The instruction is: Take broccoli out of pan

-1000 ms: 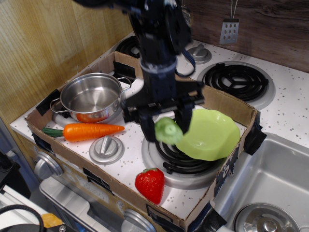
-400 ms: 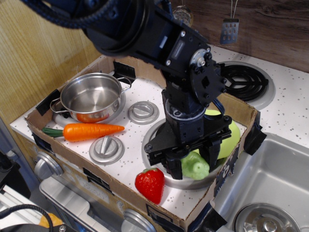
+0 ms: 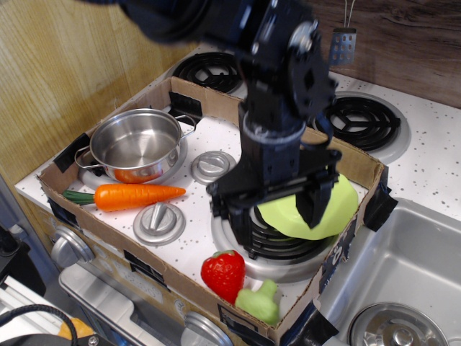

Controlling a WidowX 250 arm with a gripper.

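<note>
The pale green broccoli [image 3: 259,300] lies on the stove top at the front edge of the cardboard tray, right of the strawberry. The shiny steel pan [image 3: 137,144] stands empty at the tray's left on a burner. My black gripper [image 3: 270,216] hangs above the front burner, raised above and behind the broccoli. Its fingers stand apart with nothing between them.
A carrot [image 3: 133,195] lies in front of the pan. A red strawberry [image 3: 224,274] sits at the front. A lime-green plate [image 3: 313,209] rests on the coil burner under my arm. Grey knobs [image 3: 159,220] dot the top. The cardboard wall [image 3: 173,277] rims the tray; a sink [image 3: 403,288] lies right.
The gripper carried the broccoli down toward the front of the tray, let it go and rose. The broccoli now lies beside the strawberry.
</note>
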